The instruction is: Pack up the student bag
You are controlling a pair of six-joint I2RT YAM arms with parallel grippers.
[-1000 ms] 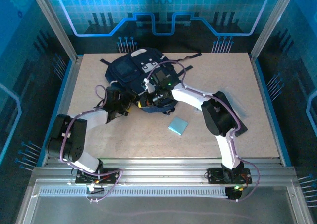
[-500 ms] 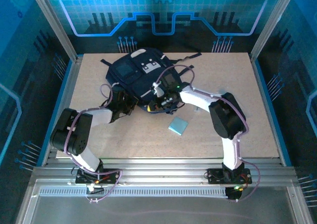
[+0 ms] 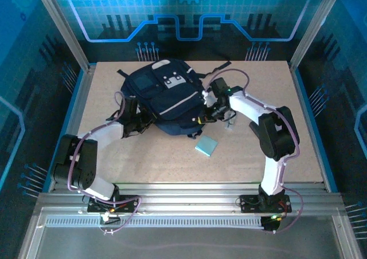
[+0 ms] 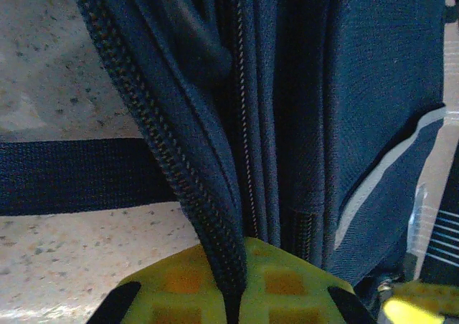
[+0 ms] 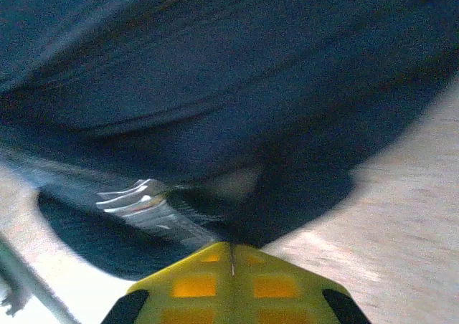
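The student bag [image 3: 166,95], dark navy with pale patches, lies on the table's far middle. My left gripper [image 3: 143,120] is at its left lower edge. In the left wrist view that gripper [image 4: 233,299] is shut on the bag's zip edge [image 4: 172,159], which runs down between the yellow fingers [image 4: 287,281]. My right gripper [image 3: 209,113] sits at the bag's right edge. In the blurred right wrist view this gripper [image 5: 231,256] is shut, its tips pinching dark bag fabric [image 5: 287,202]. Pale layered edges [image 5: 143,202], like pages, show inside the bag beside it.
A light blue book [image 3: 206,146] lies flat on the table in front of the bag, near the right gripper. A black strap [image 4: 72,173] crosses the table under the left gripper. Other straps trail behind the bag [image 3: 221,65]. Raised rails border the table [image 3: 80,104].
The left gripper has shut on the bag's zip edge. The right gripper has swung to the right with the bag's fabric, and the bag has spread wider.
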